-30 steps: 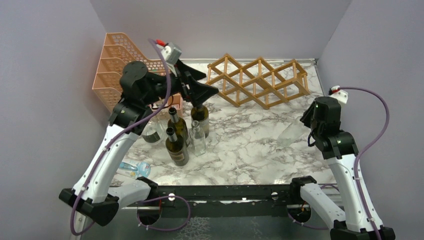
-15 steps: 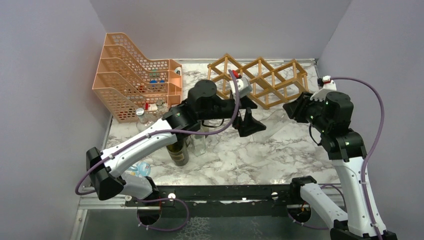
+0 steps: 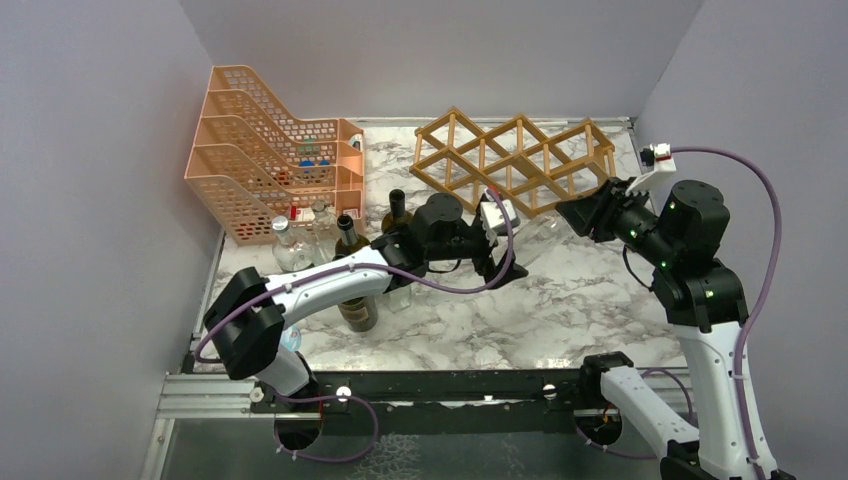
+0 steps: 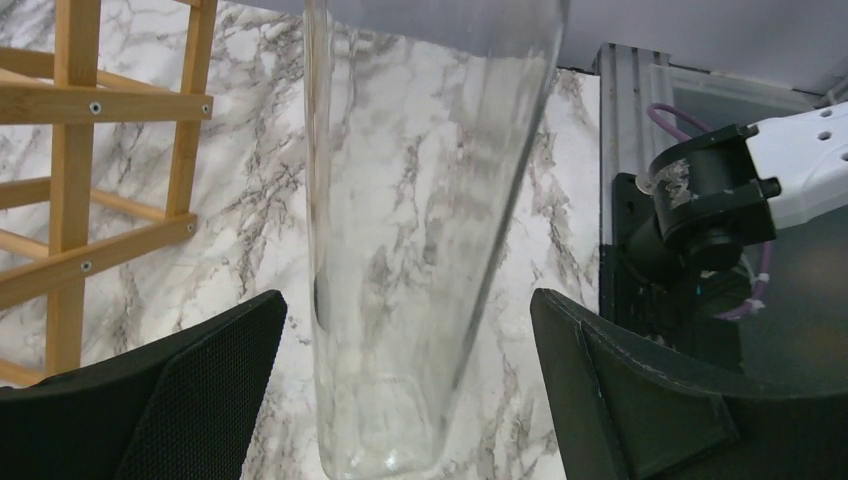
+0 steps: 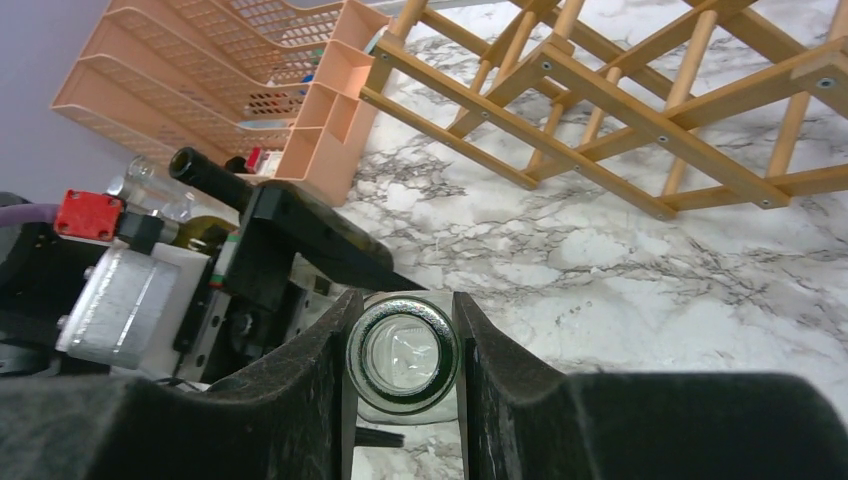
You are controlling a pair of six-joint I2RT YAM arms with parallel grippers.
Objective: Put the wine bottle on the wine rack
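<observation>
My right gripper (image 5: 402,345) clamps the neck of the wine bottle (image 5: 403,365) — mouth toward my wrist, base pointing away. My left gripper (image 4: 405,305) gapes wide around its body.

Clear wine bottle (image 4: 400,250) hangs near the wooden lattice wine rack (image 3: 515,160).

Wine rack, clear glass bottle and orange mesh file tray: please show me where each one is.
wine rack (image 5: 650,122), right wrist view, on a front slat.
clear glass bottle (image 4: 400,250), left wrist view, on its body.
orange mesh file tray (image 3: 240,170), top external view, on its side wall.
</observation>
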